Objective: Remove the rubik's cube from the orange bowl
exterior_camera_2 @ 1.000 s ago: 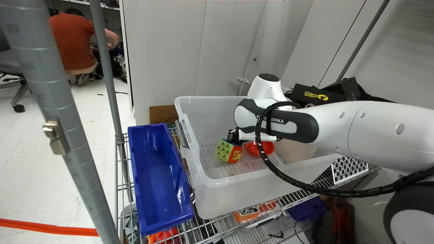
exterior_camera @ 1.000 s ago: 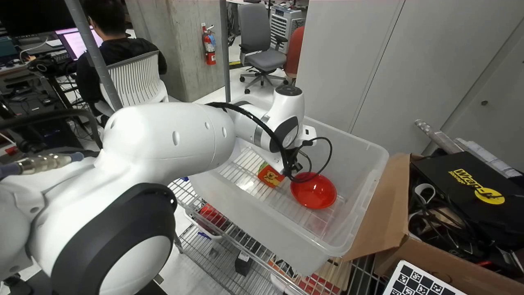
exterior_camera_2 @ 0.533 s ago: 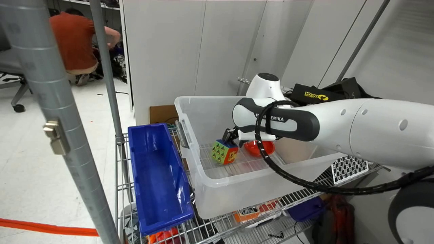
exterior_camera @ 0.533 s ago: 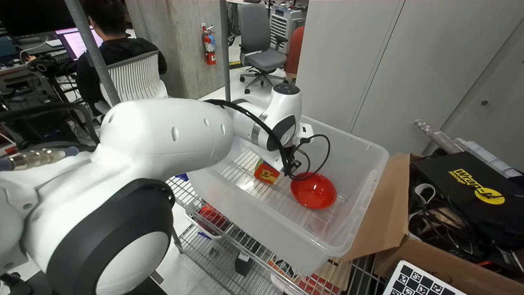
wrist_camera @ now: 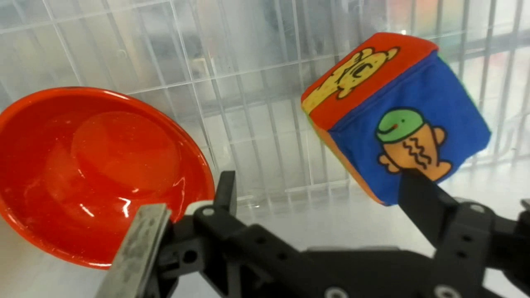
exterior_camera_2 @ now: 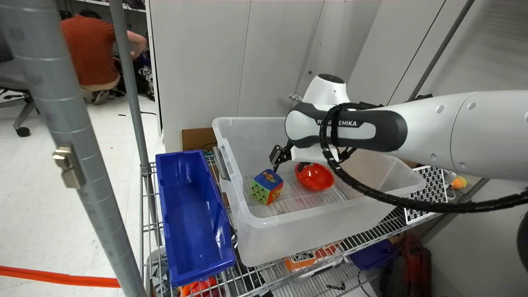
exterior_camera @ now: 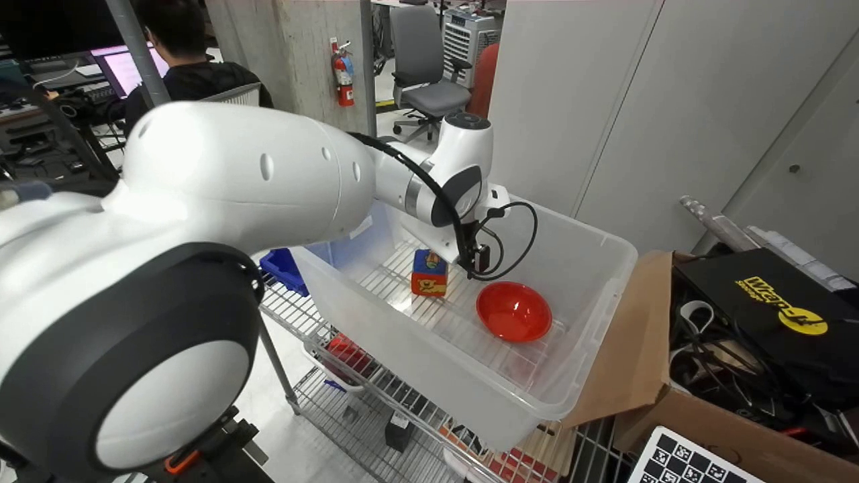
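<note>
The rubik's cube [wrist_camera: 397, 124], a soft-looking block with blue, red and green faces and cartoon pictures, rests on the floor of the clear bin. Beside it, a gap apart, sits the glossy red-orange bowl [wrist_camera: 103, 174] with nothing in it. Both exterior views show the cube [exterior_camera: 429, 274] [exterior_camera_2: 267, 187] and the bowl [exterior_camera: 514, 312] [exterior_camera_2: 314, 177]. Above them hovers my gripper [wrist_camera: 318, 173] [exterior_camera_2: 289, 167], its jaws wide apart and holding nothing. In the wrist view one finger overlaps the cube's blue face and the other stands near the bowl's rim.
Clear walls of the large plastic bin [exterior_camera_2: 321, 235] surround the cube, bowl and gripper. A long blue bin [exterior_camera_2: 194, 222] stands alongside on the wire shelf. Opposite is a cardboard box [exterior_camera: 624, 349] full of cables, with a checkered board [exterior_camera: 691, 463] near it.
The jaws have opened and let go of the cube, which has shifted away from the bowl and now lies on the bin floor. My gripper and arm have risen.
</note>
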Controlling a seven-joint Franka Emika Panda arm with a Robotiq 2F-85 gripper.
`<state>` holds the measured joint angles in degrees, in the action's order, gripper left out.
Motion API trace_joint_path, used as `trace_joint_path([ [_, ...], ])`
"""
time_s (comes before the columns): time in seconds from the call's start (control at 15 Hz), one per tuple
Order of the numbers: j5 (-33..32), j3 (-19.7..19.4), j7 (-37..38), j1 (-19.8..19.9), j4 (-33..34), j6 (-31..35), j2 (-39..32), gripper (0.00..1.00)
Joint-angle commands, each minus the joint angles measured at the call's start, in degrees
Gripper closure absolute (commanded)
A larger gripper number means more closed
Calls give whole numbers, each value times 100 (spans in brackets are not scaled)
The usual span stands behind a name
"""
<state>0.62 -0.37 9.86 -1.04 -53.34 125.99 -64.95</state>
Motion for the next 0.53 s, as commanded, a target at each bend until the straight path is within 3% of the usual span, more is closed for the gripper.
trace_joint_path([
  [0.0, 271, 187, -176, 147, -1318, -36, 1113, 0],
  [0.13, 591, 242, 14, 297, -1819, -536, 1650, 0],
  [0.2, 366, 54, -7, 74, -927, -216, 868, 0],
  [0.47, 571, 87, -12, 213, -1568, -547, 1500, 0],
])
